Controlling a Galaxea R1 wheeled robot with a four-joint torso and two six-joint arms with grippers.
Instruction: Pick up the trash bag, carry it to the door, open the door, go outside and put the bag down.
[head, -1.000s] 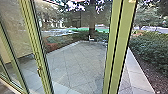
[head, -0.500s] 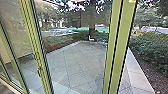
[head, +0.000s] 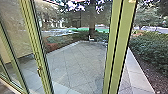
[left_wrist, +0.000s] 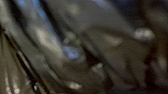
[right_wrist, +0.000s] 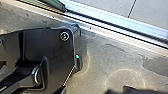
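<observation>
Trash bag: dark, crumpled plastic (left_wrist: 112, 55) is showing close up in the left wrist view, its folds glinting with pale and bluish highlights; how it is being supported cannot be told.
Left gripper: whether it is clamping the bag cannot be told.
Right gripper: its state cannot be told either.
Door frame: a green upright (head: 35, 42) is leaning down the left part of the head view, with a handle (head: 39, 71) sitting low on it.
Posts: paired green posts (head: 117, 47) are running down right of centre.
Yard: diagonal paving (head: 77, 60) is stretching across the middle of the frame, a pale border (head: 141, 78) edging it at lower right.
Planting: a hedge (head: 152, 48) is filling much of the right side; a tree trunk (head: 91, 22) is rising at upper centre, a small white object (head: 91, 38) showing near its foot.
Wall: a yellowish wall (head: 12, 47) is standing at the left side.
Threshold: in the right wrist view, a metal strip (right_wrist: 112, 28) is running between mottled floor (right_wrist: 100, 55) and pale paving (right_wrist: 150, 13), a green-edged corner (right_wrist: 58, 6) sitting just beside it.
</observation>
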